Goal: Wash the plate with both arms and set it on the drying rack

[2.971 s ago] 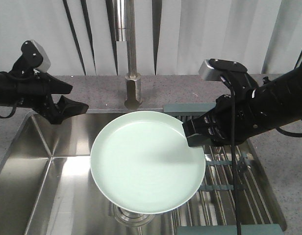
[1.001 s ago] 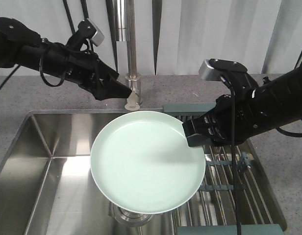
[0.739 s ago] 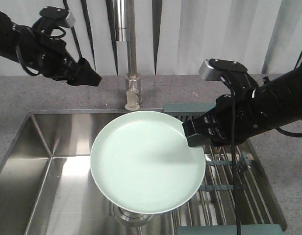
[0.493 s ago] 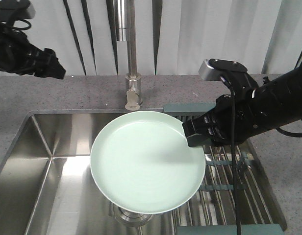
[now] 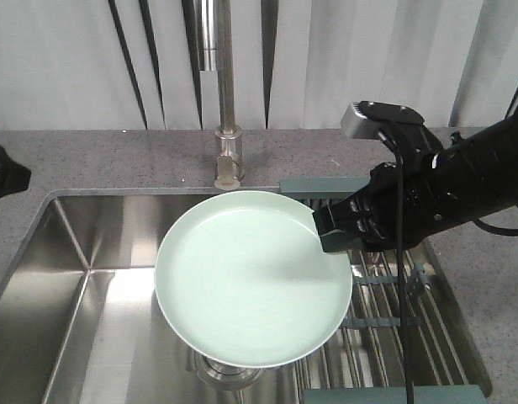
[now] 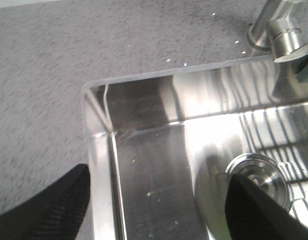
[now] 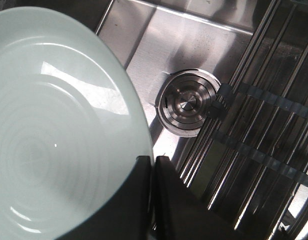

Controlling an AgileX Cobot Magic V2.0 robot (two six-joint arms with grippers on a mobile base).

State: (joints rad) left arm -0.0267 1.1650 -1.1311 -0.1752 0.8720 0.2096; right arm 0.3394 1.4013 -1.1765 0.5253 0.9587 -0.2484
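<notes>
Matte black right gripper point(image 5: 325, 232); in it pale mint-green round plastic plate point(image 5: 251, 278), plain, faint concentric rings in the gloss. Small grey box point(image 5: 358, 120) above the gripper. Below: grey-green-framed drying rack point(image 5: 385, 278), silvery rods; ringed shiny steel drain point(image 7: 186, 104). Black left gripper point(image 6: 154, 207) over silvery brushed-steel sink point(image 6: 144, 150), speckled grey countertop point(image 6: 54, 60) beside.

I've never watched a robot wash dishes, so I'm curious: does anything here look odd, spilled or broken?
Nothing is spilled or damaged. One odd sight: the plate hangs over the sink, pinched only at its rim by the right gripper, while the left gripper is open by the sink's corner.
</notes>
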